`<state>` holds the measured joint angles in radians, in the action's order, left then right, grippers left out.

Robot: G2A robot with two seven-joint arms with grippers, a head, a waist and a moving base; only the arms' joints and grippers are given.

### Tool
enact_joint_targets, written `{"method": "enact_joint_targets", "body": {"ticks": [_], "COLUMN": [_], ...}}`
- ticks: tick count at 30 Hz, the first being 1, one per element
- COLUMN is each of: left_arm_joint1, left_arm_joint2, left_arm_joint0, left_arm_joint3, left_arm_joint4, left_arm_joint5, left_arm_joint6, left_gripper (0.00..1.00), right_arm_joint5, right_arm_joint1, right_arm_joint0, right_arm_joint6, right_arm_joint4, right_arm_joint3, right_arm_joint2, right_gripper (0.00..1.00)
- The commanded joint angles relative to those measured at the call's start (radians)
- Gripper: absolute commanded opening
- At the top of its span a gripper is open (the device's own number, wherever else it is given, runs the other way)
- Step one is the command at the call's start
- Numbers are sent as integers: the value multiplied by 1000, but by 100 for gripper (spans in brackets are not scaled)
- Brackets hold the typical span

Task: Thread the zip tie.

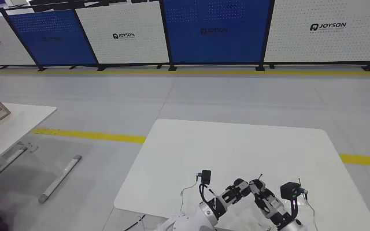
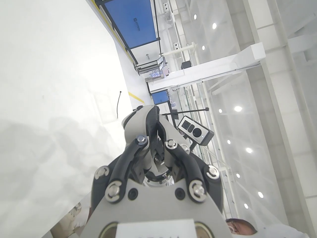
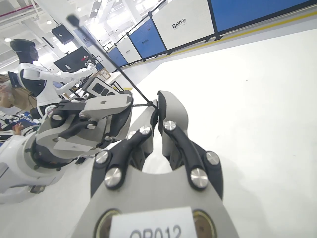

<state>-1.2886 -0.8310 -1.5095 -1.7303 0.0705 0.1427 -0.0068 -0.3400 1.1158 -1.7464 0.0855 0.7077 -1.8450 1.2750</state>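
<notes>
Zip tie (image 3: 109, 61) rising at a slant above the desk (image 3: 247, 95), head end hanging free in the air, right gripper (image 3: 155, 105) clenching the strap low down, left gripper (image 3: 130, 105) just beside it pinching the short tail, both sitting over the desk's near edge.

White table (image 1: 243, 150), blue and white partition panels (image 1: 217, 46) beyond a yellow floor line (image 1: 87, 136).
</notes>
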Motion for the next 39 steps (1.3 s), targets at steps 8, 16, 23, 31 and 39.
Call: {"method": "enact_joint_targets", "body": {"ticks": [8,16,23,31,39], "left_arm_joint1": [-2,-3,-3,-1,1], "left_arm_joint2": [-1,-1,-2,-7,-16], "left_arm_joint0": [1,-1,-4,-9,-16], "left_arm_joint3": [4,0,-6,-14,-33], "left_arm_joint4": [3,8,21,24,33], "left_arm_joint5": [3,51,90,104,119], "left_arm_joint6": [5,2,-11,-27,-35], "left_gripper": [0,0,0,0,0], "right_arm_joint5": [0,0,0,0,2], "right_arm_joint1": [-4,-7,-10,-14,-14], "right_arm_joint0": [5,14,16,15,15], "right_arm_joint6": [1,14,20,25,22], "right_arm_joint4": [-1,17,27,46,77], "right_arm_joint3": [4,8,9,9,20], "right_arm_joint2": [-6,-23,-30,-36,-39], "right_gripper": [0,0,0,0,0]}}
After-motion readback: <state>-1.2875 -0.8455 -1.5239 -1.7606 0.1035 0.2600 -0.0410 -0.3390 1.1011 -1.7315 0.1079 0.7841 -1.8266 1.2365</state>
